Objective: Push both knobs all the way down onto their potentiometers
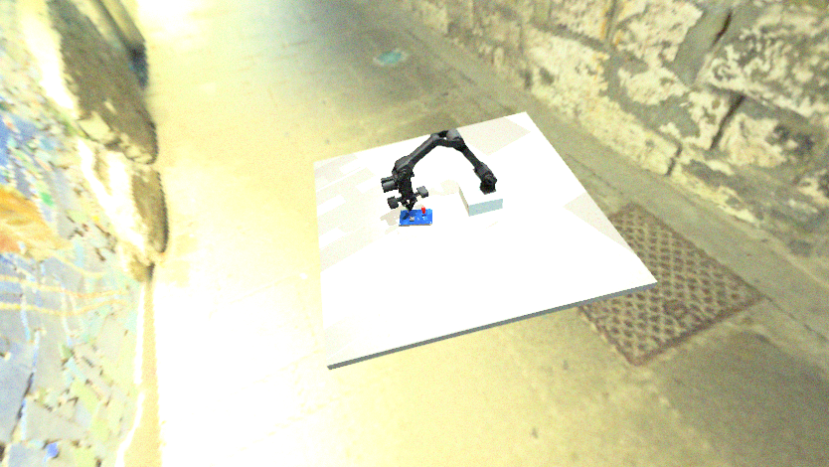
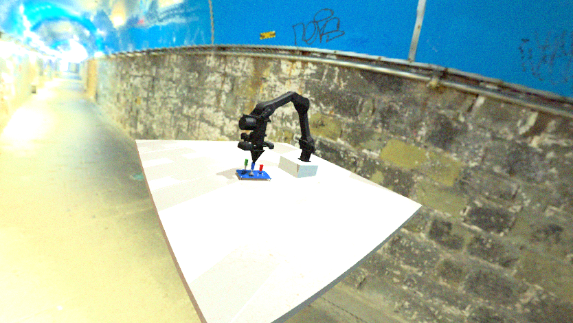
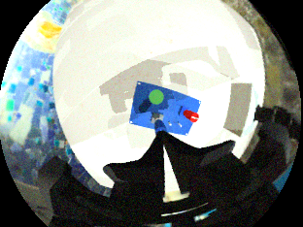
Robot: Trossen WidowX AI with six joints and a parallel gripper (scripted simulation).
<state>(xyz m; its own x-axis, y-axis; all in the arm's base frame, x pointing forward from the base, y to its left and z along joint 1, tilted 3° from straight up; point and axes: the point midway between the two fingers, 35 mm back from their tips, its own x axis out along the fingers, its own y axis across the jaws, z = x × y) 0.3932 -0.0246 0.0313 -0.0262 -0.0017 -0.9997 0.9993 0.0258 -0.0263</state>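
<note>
The blue circuit board (image 1: 418,222) (image 2: 263,176) (image 3: 182,99) stands on short legs on the table. It bears a green knob (image 2: 246,161) (image 3: 155,97), a blue knob (image 2: 253,165) (image 3: 160,126) and a red knob (image 1: 423,209) (image 2: 261,167) (image 3: 190,115), all upright. My gripper (image 1: 410,209) (image 2: 254,161) (image 3: 161,133) is shut, with nothing seen between its fingers. Its tips point down at the top of the blue knob; whether they touch cannot be told. In the top view, the green and blue knobs cannot be made out by the fingers. Gaps under the knobs are too small to judge.
The arm's base stands on a pale block (image 1: 486,206) (image 2: 306,170) beside the board. The green and red knobs stand close on either side of the fingertips. The white table (image 1: 493,278) (image 2: 280,240) reaches well beyond the board.
</note>
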